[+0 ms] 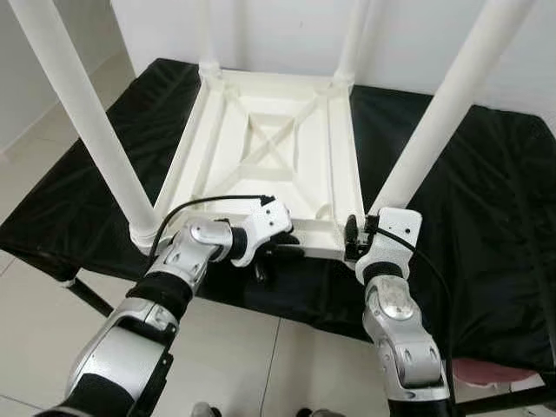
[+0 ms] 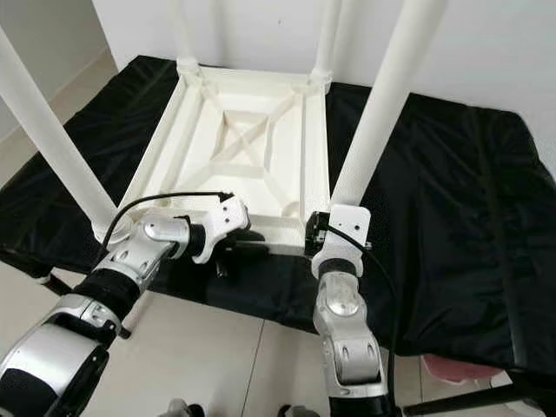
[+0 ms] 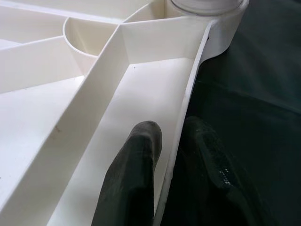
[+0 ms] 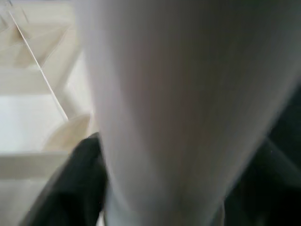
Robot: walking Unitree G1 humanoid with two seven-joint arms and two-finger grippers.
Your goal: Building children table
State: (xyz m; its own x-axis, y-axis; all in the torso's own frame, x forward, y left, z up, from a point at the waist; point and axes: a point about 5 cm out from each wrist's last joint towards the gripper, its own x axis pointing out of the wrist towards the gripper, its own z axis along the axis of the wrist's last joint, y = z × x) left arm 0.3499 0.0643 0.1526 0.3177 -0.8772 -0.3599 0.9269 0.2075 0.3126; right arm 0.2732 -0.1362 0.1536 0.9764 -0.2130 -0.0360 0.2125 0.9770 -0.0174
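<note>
A white plastic children's table [image 1: 269,148] lies upside down on a black-covered bench [image 1: 486,191], its four white legs pointing up. My left gripper [image 1: 274,252] is at the table's near edge. In the left wrist view one black finger [image 3: 136,174] sits inside the thin rim [image 3: 186,99] and the other outside, pinching it. My right gripper [image 1: 356,233] is at the base of the near right leg [image 1: 443,113]. In the right wrist view that leg [image 4: 188,108] stands between the dark fingers [image 4: 80,183].
The near left leg [image 1: 87,122] rises beside my left arm, and the two far legs [image 1: 207,35] stand by the white wall. Pale tiled floor [image 1: 234,356] lies below the bench's front edge. A pinkish object [image 1: 486,372] shows low on the right.
</note>
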